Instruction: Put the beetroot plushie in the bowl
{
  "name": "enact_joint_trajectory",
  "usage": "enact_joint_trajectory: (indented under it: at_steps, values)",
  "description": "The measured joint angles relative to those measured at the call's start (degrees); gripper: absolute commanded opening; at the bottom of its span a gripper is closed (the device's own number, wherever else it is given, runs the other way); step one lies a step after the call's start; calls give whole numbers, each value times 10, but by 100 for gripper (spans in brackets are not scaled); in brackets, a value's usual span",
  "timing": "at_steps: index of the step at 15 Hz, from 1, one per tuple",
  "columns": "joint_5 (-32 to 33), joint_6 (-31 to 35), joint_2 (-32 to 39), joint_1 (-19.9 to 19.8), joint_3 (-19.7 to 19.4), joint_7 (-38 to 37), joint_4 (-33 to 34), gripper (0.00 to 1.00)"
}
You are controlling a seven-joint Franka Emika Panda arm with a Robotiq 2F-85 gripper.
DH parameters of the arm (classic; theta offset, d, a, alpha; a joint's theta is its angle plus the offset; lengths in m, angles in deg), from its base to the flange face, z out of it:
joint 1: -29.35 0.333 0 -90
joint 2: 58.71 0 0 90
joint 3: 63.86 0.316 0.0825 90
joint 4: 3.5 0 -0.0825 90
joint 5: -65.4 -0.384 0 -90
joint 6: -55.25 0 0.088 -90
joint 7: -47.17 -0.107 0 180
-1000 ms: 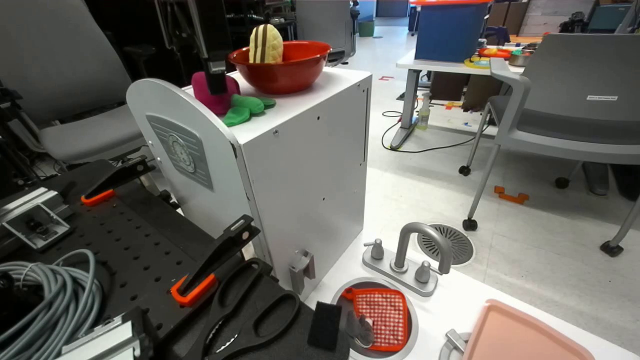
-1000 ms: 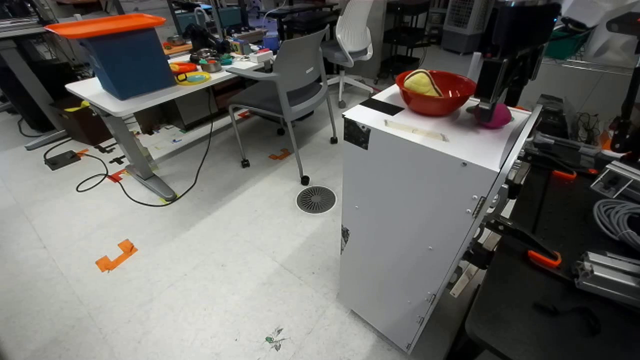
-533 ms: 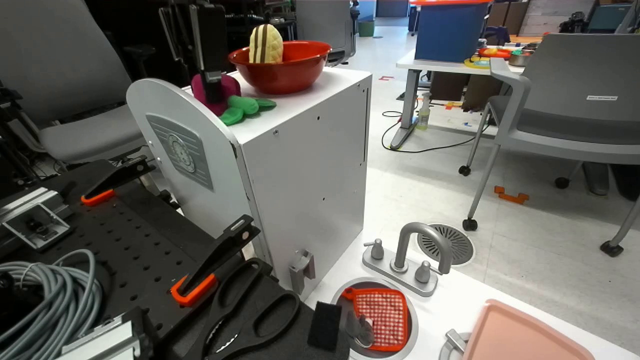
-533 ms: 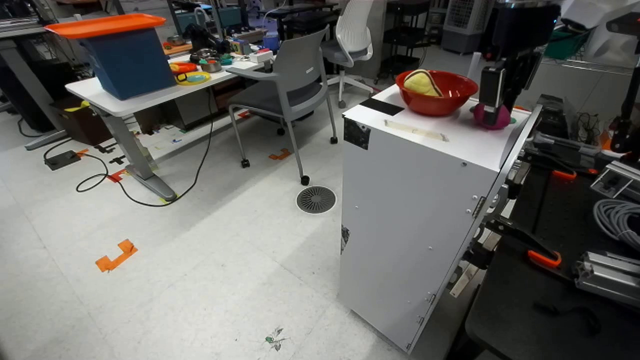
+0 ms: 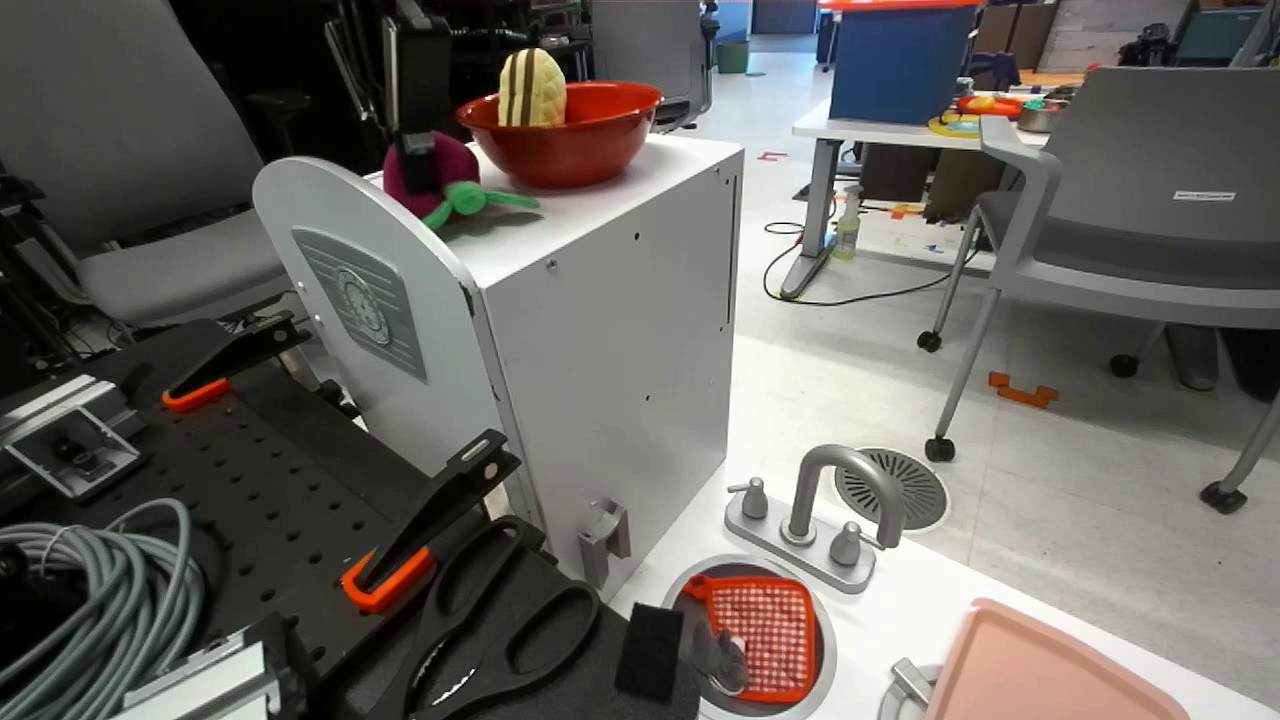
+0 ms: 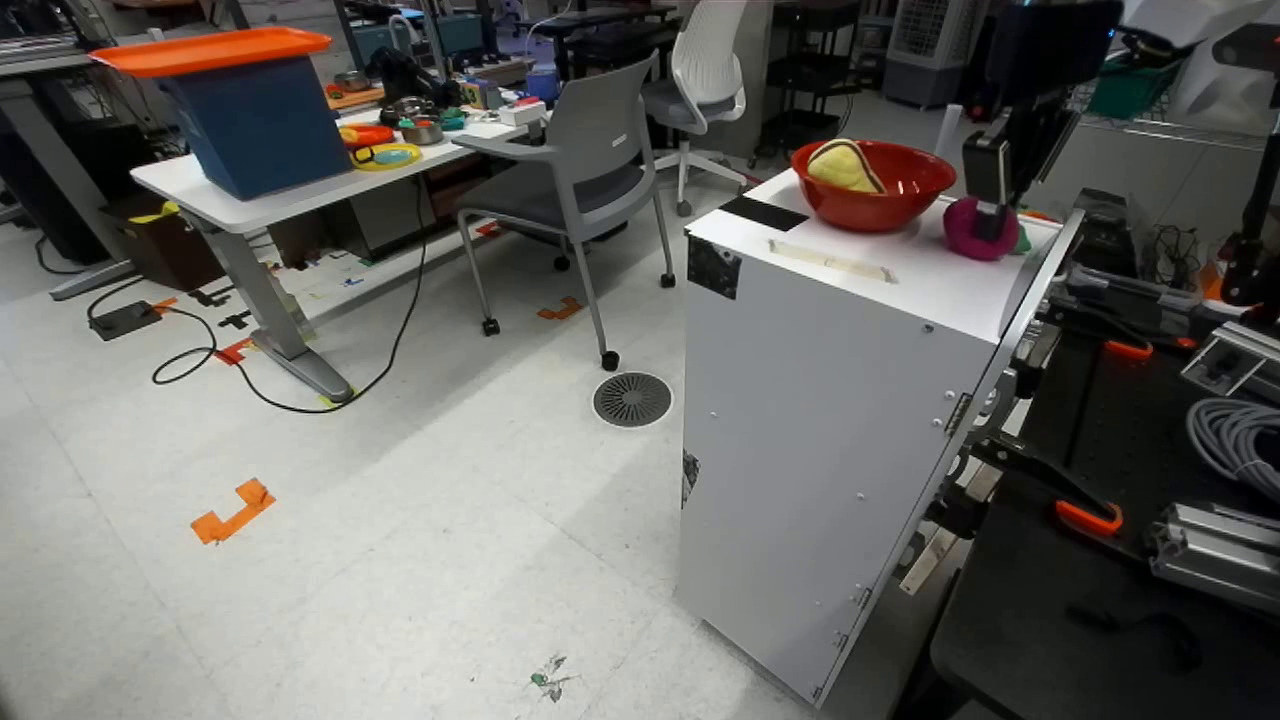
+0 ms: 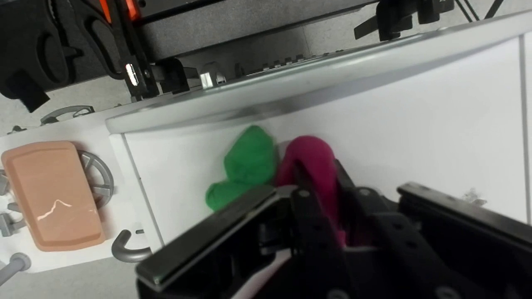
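The beetroot plushie (image 5: pixel 458 163), magenta with green leaves (image 5: pixel 466 198), is at the near end of the white cabinet's top. My gripper (image 7: pixel 318 166) is shut on its body. In the wrist view the magenta plushie (image 7: pixel 311 150) bulges out between the two dark fingers, its leaves to the left. A shadow lies below the leaf tips in an exterior view; whether the body still touches the cabinet I cannot tell. Close beside the plushie stands the red bowl (image 5: pixel 570 158), also seen as a red bowl (image 6: pixel 880 208); in the wrist view it is not clearly visible.
A yellow striped plush piece (image 5: pixel 533 90) rests in the bowl. A rounded grey panel (image 5: pixel 340 280) rises along the cabinet top's edge by the plushie. Below are a black table with clamps (image 5: pixel 440 510), a small sink (image 5: pixel 828 650) and its faucet (image 5: pixel 850 480).
The open jaws came down around the plushie and closed on it. Since then the gripper has risen slightly, and the green leaves have lifted and bunched up. The bowl stands where it was.
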Motion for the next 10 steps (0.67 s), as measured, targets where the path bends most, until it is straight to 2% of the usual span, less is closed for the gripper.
enact_joint_trajectory:
  at_steps: [10]
  values:
    - [26, 0, -73, 0, 3, -28, -9, 3]
